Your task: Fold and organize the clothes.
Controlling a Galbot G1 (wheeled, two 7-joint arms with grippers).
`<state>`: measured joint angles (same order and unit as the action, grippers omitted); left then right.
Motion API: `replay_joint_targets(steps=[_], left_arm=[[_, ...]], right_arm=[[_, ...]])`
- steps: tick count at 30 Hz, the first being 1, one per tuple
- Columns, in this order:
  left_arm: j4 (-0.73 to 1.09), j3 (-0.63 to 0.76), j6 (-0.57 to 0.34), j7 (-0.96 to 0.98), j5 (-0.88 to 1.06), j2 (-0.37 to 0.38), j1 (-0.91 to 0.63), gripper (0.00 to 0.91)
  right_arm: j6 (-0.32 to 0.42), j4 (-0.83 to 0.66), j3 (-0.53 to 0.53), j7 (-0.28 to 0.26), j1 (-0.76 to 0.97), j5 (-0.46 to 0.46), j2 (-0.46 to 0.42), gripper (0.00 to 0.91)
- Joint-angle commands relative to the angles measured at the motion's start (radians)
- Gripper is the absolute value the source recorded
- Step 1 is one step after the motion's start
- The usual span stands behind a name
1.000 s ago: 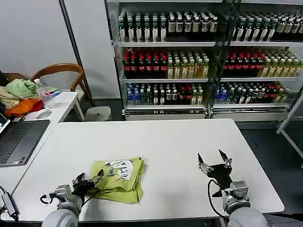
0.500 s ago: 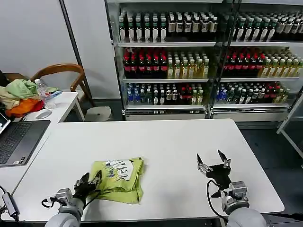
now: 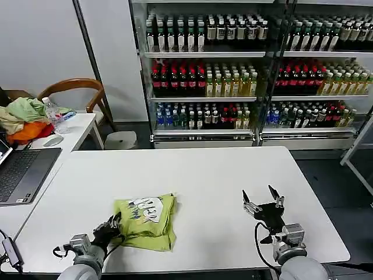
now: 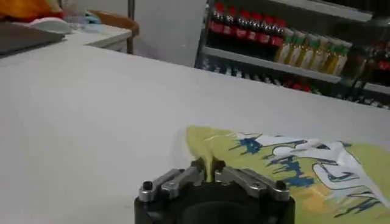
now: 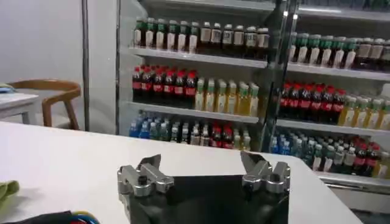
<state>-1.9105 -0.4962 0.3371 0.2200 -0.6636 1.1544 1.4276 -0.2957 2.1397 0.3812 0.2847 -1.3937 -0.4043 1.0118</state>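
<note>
white table (image 3: 204,175), folded lime T-shirt (image 3: 148,219) lying near its front edge

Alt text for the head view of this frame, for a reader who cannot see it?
A folded lime T-shirt, printed graphic up, lies on a white table; the left gripper is shut on its near left edge. The right gripper hangs open above bare table to the right. Behind are shelves of bottled drinks; a laptop and heaped garments sit on a side table.

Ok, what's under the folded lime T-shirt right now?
The lime T-shirt lies folded on the white table, graphic up. The left gripper pinches its left edge. Anything beneath the folded layers is covered. The right gripper hovers open, apart.
</note>
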Motion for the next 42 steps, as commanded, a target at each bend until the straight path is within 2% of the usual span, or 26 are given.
replay_joint_targets(steps=[1,8,12,16,19,22,23,26,29,30,31,33,36,42], left_arm=[[-0.092,-0.046,0.027,0.002,-0.021,-0.012,0.0,0.03],[-0.18,-0.217,0.119,0.031,-0.102,-0.067,0.018,0.03],[-0.209,-0.388,0.196,0.04,-0.159,-0.158,0.102,0.03],[-0.188,-0.568,0.234,0.047,-0.238,-0.257,0.147,0.03],[-0.147,-0.706,0.239,0.038,-0.266,-0.341,0.185,0.03],[-0.174,-0.761,0.24,0.04,-0.318,-0.372,0.19,0.03],[-0.195,-0.751,0.24,0.043,-0.318,-0.368,0.185,0.03],[-0.362,-0.598,0.239,0.09,-0.293,-0.261,0.141,0.03],[-0.502,-0.16,0.213,0.085,-0.079,-0.069,0.126,0.03],[-0.51,-0.06,0.199,0.078,0.028,-0.014,0.128,0.03],[-0.514,0.096,0.175,0.06,0.113,0.04,0.132,0.03],[-0.486,0.281,0.146,0.029,0.232,0.112,0.129,0.03],[-0.412,0.399,0.095,-0.014,0.364,0.157,0.107,0.04],[-0.329,0.36,0.042,-0.005,0.404,0.174,0.032,0.04]], right_arm=[[-0.001,0.002,0.006,0.0,0.002,-0.001,0.0,0.907],[0.0,0.007,0.008,-0.001,0.0,0.0,0.005,0.907],[0.006,0.001,0.01,-0.004,-0.008,-0.001,0.004,0.907],[0.008,-0.006,-0.001,-0.005,0.001,-0.001,0.007,0.907],[0.012,-0.009,-0.01,-0.006,0.007,-0.001,0.012,0.907],[0.015,-0.011,-0.017,-0.006,0.009,-0.001,0.019,0.907],[0.015,-0.01,-0.017,-0.007,0.01,0.0,0.02,0.907],[0.014,-0.01,-0.025,-0.007,0.016,0.002,0.024,0.907],[0.01,-0.01,-0.031,-0.005,0.018,0.011,0.027,0.907],[0.009,-0.01,-0.029,-0.005,0.015,0.012,0.026,0.907],[0.009,-0.009,-0.028,-0.005,0.013,0.013,0.025,0.907],[0.008,-0.007,-0.024,-0.005,0.008,0.017,0.024,0.907],[0.007,-0.004,-0.019,-0.005,0.001,0.019,0.023,0.907],[0.008,-0.002,-0.009,-0.006,-0.007,0.019,0.021,0.907]])
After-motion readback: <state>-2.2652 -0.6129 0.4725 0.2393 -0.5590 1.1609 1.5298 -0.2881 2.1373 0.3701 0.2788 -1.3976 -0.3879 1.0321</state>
